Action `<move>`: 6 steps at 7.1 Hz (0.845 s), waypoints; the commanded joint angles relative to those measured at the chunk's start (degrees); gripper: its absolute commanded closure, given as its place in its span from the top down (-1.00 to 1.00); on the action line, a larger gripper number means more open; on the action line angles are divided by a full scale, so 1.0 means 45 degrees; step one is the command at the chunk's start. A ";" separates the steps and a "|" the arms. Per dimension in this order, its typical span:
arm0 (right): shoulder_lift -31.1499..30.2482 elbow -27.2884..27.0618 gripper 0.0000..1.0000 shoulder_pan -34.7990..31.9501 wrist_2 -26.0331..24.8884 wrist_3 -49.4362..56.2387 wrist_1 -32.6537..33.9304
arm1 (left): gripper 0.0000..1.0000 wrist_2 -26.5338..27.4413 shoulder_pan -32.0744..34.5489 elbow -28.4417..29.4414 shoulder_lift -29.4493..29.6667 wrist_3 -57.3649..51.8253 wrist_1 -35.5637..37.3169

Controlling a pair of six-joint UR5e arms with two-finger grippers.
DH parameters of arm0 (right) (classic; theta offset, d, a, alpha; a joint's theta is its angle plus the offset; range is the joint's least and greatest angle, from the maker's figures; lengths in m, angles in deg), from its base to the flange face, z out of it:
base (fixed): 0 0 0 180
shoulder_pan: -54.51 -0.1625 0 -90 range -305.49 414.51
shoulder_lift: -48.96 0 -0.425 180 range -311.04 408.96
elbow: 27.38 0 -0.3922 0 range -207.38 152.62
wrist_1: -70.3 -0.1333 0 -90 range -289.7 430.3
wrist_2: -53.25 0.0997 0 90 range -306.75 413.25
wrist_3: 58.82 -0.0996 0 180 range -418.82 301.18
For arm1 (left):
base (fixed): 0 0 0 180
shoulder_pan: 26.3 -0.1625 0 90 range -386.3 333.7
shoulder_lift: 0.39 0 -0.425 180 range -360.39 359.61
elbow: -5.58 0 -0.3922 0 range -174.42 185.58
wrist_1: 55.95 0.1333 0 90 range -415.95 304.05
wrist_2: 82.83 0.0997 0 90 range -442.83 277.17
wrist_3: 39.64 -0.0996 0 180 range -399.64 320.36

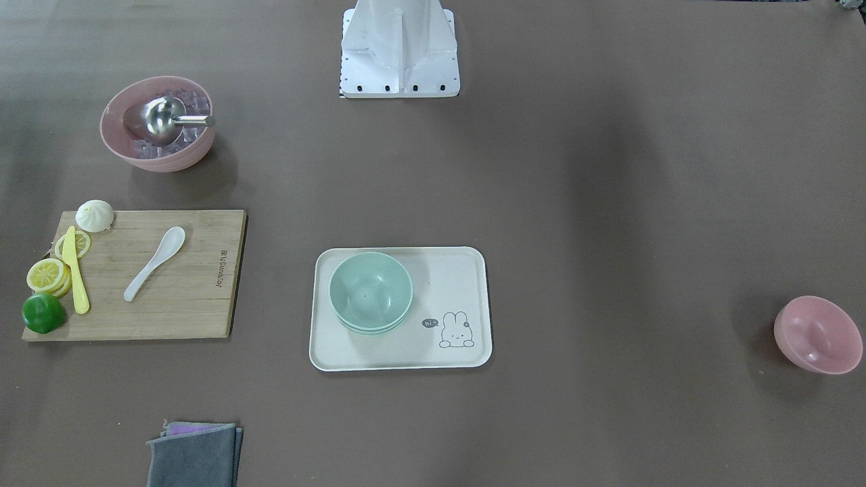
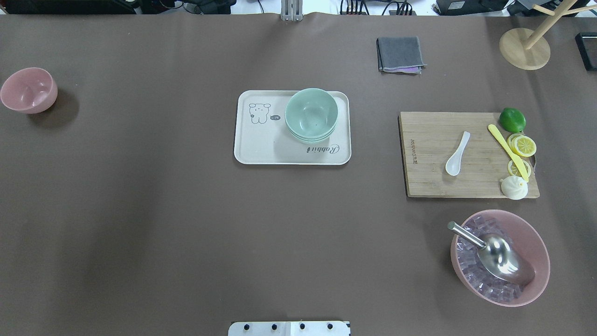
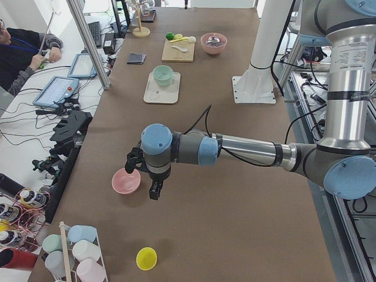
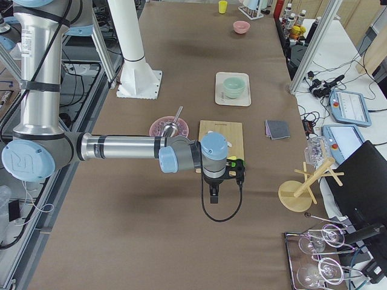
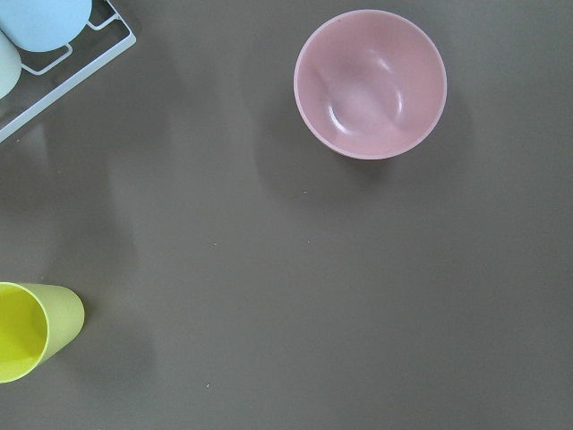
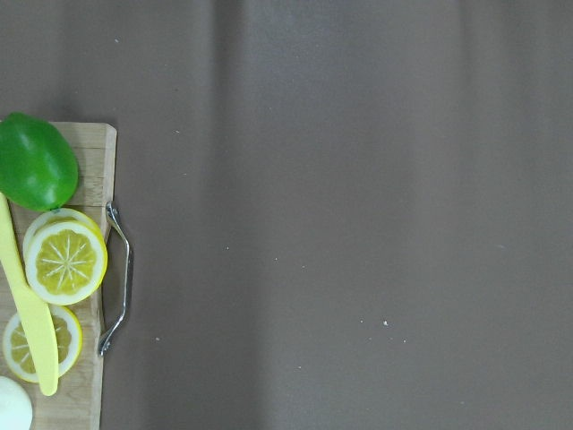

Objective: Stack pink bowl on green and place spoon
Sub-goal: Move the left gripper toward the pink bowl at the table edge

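The small pink bowl stands alone at the table's far left end; the left wrist view shows it empty and upright. The green bowls sit stacked on a white rabbit tray at mid-table. The white spoon lies on the wooden cutting board. My left gripper hangs above the table just beside the pink bowl; I cannot tell if it is open. My right gripper hovers past the board's lemon end; its state I cannot tell.
The board also carries a lime, lemon slices, a yellow knife and a bun. A large pink bowl of ice with a metal scoop stands near it. A grey cloth lies far back. A yellow cup stands near the pink bowl.
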 commanded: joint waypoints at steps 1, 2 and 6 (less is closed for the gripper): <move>0.0000 -0.0001 1.00 0.0003 0.0013 0.0000 -0.0019 | 1.00 0.0000 -0.0005 -0.0014 0.0000 -0.0048 -0.0004; 0.0000 -0.0001 1.00 0.0003 0.0033 0.0000 -0.0135 | 1.00 -0.0020 -0.0005 -0.0015 0.0000 -0.0049 -0.0062; 0.0077 -0.0060 1.00 0.0256 0.0169 -0.0019 -0.2199 | 1.00 0.0117 -0.0181 0.0995 0.0292 0.0107 -0.4119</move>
